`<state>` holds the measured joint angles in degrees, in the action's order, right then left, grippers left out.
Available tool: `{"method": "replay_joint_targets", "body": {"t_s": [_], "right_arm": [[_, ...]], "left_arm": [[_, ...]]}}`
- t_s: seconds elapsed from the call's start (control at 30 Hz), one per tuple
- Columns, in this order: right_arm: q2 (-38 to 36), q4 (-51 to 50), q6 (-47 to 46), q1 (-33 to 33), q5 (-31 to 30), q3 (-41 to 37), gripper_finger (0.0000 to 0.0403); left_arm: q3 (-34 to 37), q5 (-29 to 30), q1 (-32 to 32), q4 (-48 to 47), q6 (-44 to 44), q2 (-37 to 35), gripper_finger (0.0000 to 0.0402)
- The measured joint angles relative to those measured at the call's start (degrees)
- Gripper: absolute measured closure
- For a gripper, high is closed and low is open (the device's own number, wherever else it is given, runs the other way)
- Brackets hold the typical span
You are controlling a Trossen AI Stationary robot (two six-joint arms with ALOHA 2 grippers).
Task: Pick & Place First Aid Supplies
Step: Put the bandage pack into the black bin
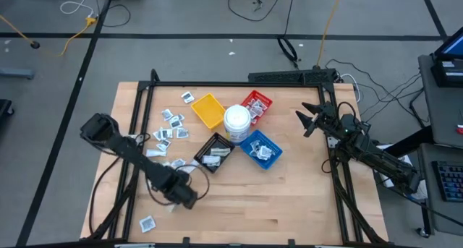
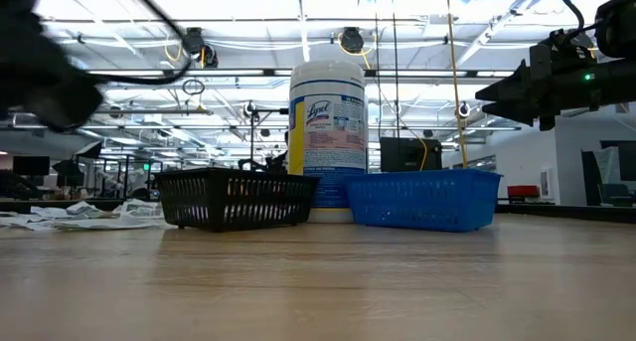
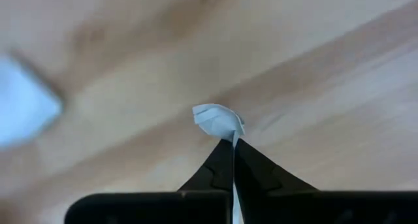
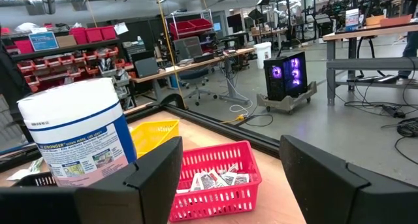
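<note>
My left gripper (image 1: 185, 198) hangs over the near-left part of the table, pointing steeply down, shut on a small white packet (image 3: 219, 119) of the first aid supplies. Several more packets (image 1: 171, 127) lie loose on the wood at the far left, and one packet (image 1: 147, 222) lies by the near edge. Other packets rest in the red tray (image 1: 256, 105), black tray (image 1: 215, 152) and blue tray (image 1: 260, 148). My right gripper (image 1: 307, 119) waits open and level at the table's right, its fingers (image 4: 153, 178) apart with nothing between them. My left gripper pinches the white packet between its two fingertips (image 3: 222, 165), coming from above and pointing down. One edge of the packet (image 3: 235, 142) runs back between the fingers; its crumpled end sticks out past the tips. Whether it is clear of the wood, I cannot tell.
A round white tub (image 1: 237, 120) stands among the trays, beside the yellow tray (image 1: 208, 110). A black frame (image 1: 239, 82) runs along the table's far, left and right sides. Bare wood (image 1: 275, 197) stretches along the near half.
</note>
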<state>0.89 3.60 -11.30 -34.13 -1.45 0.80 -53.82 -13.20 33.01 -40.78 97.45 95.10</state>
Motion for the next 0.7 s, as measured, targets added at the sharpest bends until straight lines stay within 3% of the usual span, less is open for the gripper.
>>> {"method": "replay_joint_targets", "body": {"t_s": [0.37,0.7], "right_arm": [[0.0,0.0,0.0,0.0,0.0,0.0,0.0149],[0.0,0.0,0.0,0.0,0.0,0.0,0.0149]], "left_arm": [[-0.1,1.2,-14.1,-4.4,-24.0,-5.0,0.0399],[-3.0,0.6,-24.7,-15.5,-38.3,-8.1,0.0400]]}}
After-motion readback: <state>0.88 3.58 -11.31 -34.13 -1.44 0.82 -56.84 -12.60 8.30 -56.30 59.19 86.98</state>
